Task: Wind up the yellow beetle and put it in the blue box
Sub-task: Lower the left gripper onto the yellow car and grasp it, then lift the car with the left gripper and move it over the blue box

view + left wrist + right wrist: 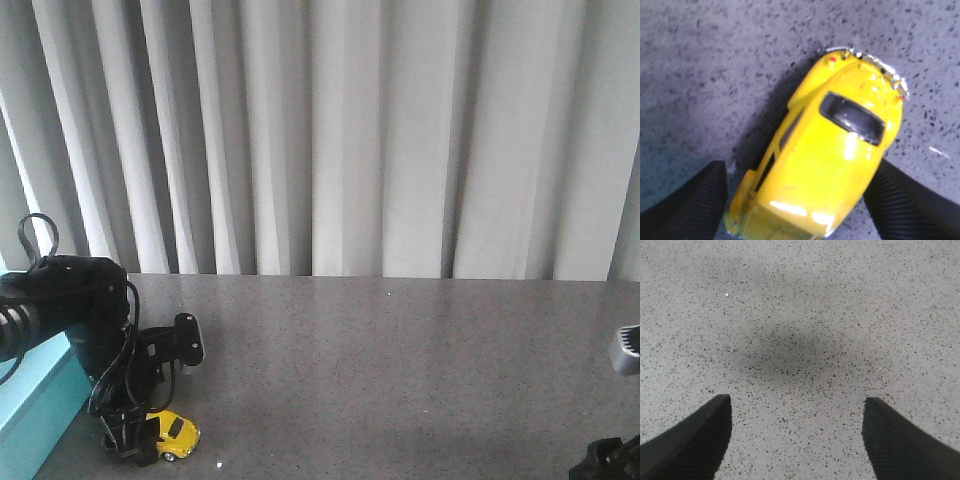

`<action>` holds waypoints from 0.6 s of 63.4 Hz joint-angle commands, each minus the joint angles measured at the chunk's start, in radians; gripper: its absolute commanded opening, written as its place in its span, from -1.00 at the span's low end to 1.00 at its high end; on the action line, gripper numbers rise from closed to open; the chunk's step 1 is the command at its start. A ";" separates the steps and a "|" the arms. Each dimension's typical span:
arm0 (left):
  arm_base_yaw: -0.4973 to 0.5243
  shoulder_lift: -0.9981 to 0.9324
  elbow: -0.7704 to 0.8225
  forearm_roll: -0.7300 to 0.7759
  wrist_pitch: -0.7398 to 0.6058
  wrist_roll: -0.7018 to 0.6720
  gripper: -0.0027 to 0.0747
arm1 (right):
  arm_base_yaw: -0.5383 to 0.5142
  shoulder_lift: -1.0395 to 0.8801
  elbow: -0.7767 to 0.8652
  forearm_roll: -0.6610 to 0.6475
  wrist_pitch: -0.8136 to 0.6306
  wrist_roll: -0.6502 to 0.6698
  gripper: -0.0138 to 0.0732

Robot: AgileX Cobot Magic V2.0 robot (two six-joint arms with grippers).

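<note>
The yellow beetle (177,433) stands on the grey table near the front left, and it fills the left wrist view (830,150) with its roof up. My left gripper (140,448) is lowered over it, and its two black fingers stand wide on either side of the car (796,172). The jaws are open; the right finger sits close against the car's side. The blue box (30,412) shows as a turquoise corner at the left edge, beside the left arm. My right gripper (797,402) is open and empty over bare table.
Grey speckled tabletop (400,360) runs back to a white curtain (350,130). Part of the right arm (610,460) shows at the bottom right corner, with a small grey object (625,350) above it at the right edge.
</note>
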 commanded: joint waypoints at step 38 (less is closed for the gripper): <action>0.001 -0.068 -0.031 -0.067 0.013 0.009 -0.34 | 0.001 -0.018 -0.024 -0.008 -0.048 0.001 0.53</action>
